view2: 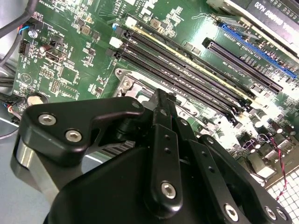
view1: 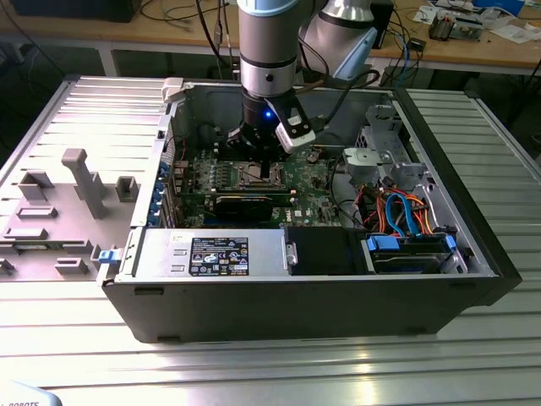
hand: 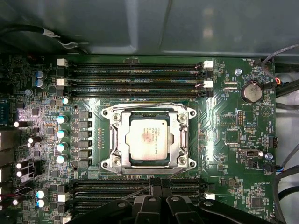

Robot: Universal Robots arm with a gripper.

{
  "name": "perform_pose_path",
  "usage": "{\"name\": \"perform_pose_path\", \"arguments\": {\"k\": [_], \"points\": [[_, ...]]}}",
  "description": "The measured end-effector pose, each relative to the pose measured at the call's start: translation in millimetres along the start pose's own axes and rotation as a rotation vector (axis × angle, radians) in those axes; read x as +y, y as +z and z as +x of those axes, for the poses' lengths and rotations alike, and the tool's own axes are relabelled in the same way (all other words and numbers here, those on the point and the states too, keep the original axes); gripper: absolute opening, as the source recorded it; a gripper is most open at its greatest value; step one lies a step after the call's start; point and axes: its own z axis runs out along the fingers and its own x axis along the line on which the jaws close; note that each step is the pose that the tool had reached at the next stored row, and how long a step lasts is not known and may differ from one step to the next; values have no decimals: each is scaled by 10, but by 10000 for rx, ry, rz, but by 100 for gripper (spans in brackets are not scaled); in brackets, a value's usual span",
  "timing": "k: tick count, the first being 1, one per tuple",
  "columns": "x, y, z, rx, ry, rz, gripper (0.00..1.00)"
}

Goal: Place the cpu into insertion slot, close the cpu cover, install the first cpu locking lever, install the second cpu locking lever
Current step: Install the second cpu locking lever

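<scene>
Chip point(hand: 145, 139) is sitting inside the socket point(hand: 110, 117) on the green board point(hand: 229, 140), metal cover point(hand: 183, 140) framing it; claw point(hand: 158, 183), fingers pressed together, is hovering beside the socket.

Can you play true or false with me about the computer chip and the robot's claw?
1. The cpu sits in the insertion slot. True.
2. The cpu cover is closed around the chip. True.
3. The gripper is holding the cpu. False: it holds nothing; the chip lies in the socket.
4. The coin battery lies on top of the cpu. False: it sits apart on the green board.
5. The gripper is outside the computer case. False: it reaches down inside it.
</scene>
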Motion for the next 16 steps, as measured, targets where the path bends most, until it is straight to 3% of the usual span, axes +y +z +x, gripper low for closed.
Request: {"name": "perform_pose_path", "arguments": {"k": [3,4,16], "points": [[0,0,0,0,0,0,11],[-47,9,90,51,-1,1,11],[-49,9,94,51,-12,-1,11]]}}
